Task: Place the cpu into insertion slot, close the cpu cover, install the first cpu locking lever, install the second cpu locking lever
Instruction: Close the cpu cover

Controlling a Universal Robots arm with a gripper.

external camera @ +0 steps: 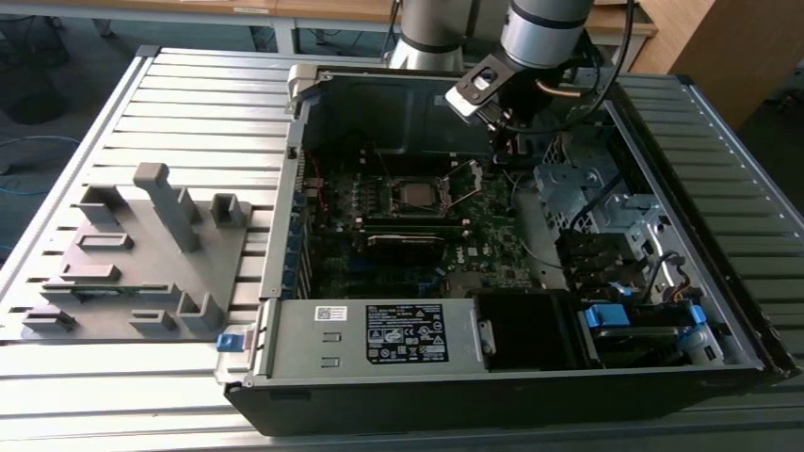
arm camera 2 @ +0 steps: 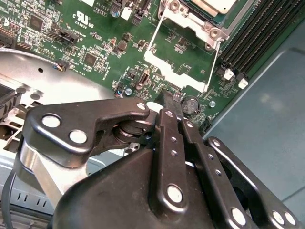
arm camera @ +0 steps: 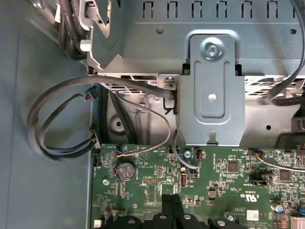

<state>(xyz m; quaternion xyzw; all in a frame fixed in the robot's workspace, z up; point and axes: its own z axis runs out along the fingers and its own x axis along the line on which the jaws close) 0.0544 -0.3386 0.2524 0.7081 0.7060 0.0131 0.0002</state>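
Observation:
In the exterior view the open computer case lies on the table, and the silver cpu [external camera: 416, 194] sits in the black insertion slot [external camera: 394, 201] on the green board. The cpu cover [external camera: 469, 182], a thin silver frame with a large window, stands swung open on the slot's right side in the exterior view. In the second wrist view the cover [arm camera 2: 177, 79] lies between the cpu [arm camera 2: 213, 4] and my gripper [arm camera 2: 173, 98]. The gripper is shut with nothing between its black fingers [arm camera 2: 169, 129], the tips just off the cover's free edge. My gripper [external camera: 506, 149] hangs inside the case, close above the board [arm camera: 143, 191].
A labelled grey power-supply box [external camera: 377, 334] fills the case's near side. A metal drive cage [external camera: 578, 188] and bracket [arm camera: 212, 90] stand beside the gripper, with looped cables [arm camera: 62, 124] nearby. Black memory slots [arm camera 2: 252, 33] flank the socket. A grey fixture [external camera: 138, 254] sits on the table.

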